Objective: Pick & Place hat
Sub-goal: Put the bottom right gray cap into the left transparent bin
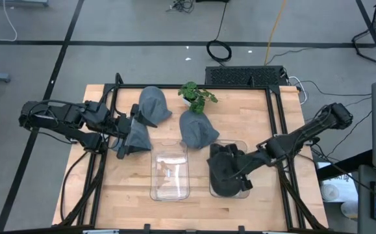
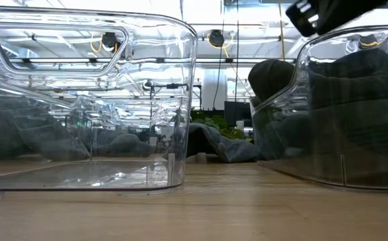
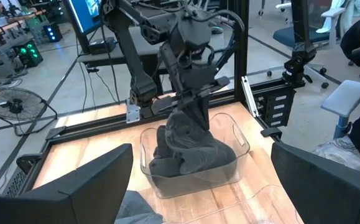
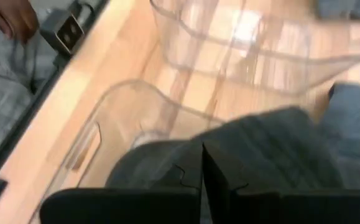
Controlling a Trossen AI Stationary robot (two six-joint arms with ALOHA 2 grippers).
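A dark grey hat (image 1: 221, 170) lies heaped in the right clear bin (image 1: 241, 144) and fills most of it. My right gripper (image 1: 238, 174) is shut and stands slanting down right at the top of that heap (image 3: 183, 127). Three lighter grey hats rest on the table: one at the far side (image 1: 154, 104), one by the plant (image 1: 197, 130), and one (image 1: 137, 136) under my left gripper (image 1: 124, 146). My left gripper is open and hangs well above that hat. The left clear bin (image 1: 154, 175) holds no hat. My right gripper (image 4: 202, 168) has its fingers closed flat against each other, and no cloth shows between them. Its tips are right at the dark hat's top (image 4: 260, 143), coming from above at a slant. Whether they touch the hat, I cannot tell.
A small green plant (image 1: 197, 96) stands at the table's far middle. Black frame rails run along both sides of the table (image 1: 280, 130). A person's hand (image 4: 12, 15) shows beyond the near edge. Bare wood lies along the near edge in front of the bins.
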